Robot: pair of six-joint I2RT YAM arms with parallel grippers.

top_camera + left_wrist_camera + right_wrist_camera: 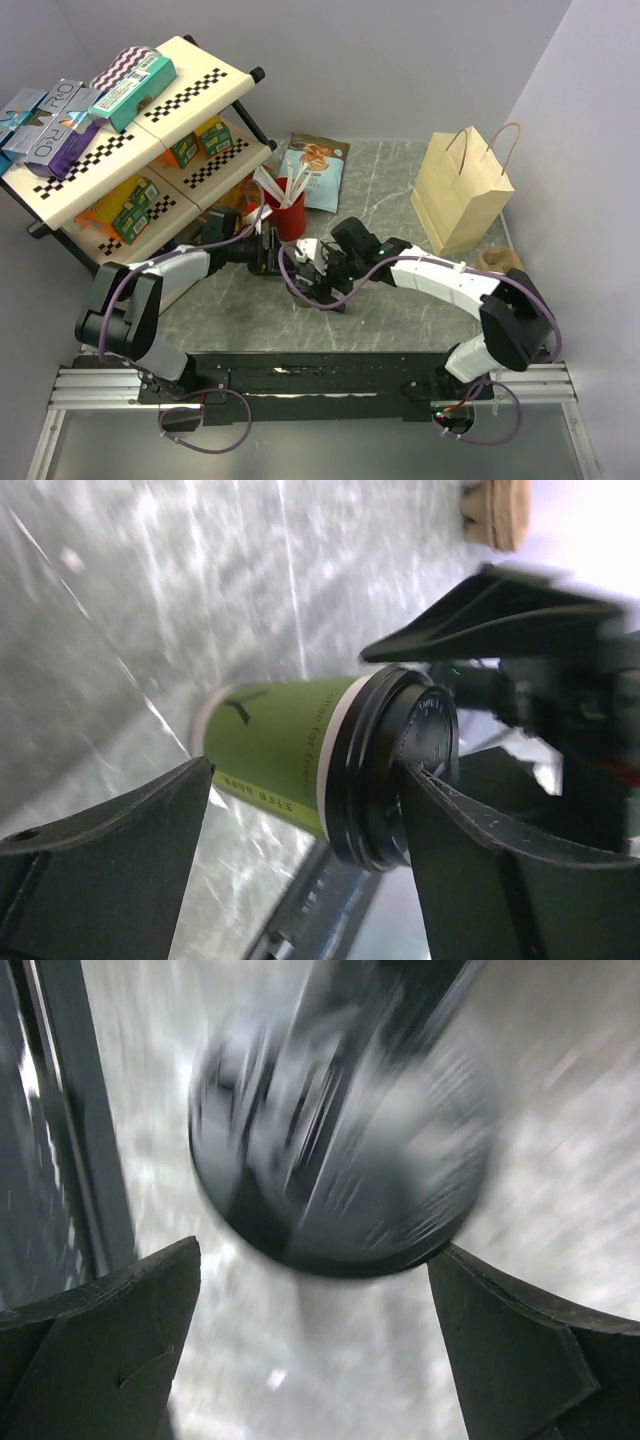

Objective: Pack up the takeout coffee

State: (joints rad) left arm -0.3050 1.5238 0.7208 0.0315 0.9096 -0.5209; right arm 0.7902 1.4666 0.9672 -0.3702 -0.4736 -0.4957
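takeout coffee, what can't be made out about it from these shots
Left wrist: takeout coffee small print unreadable; lid edge behind a jaw.
Right wrist: motion blur smears what is likely the lid; nothing below it shows.
Top external: coffee hidden by left gripper and right gripper.

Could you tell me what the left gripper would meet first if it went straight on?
Probably the takeout coffee, straight ahead between the open fingers of the left gripper; depth is hard to judge.
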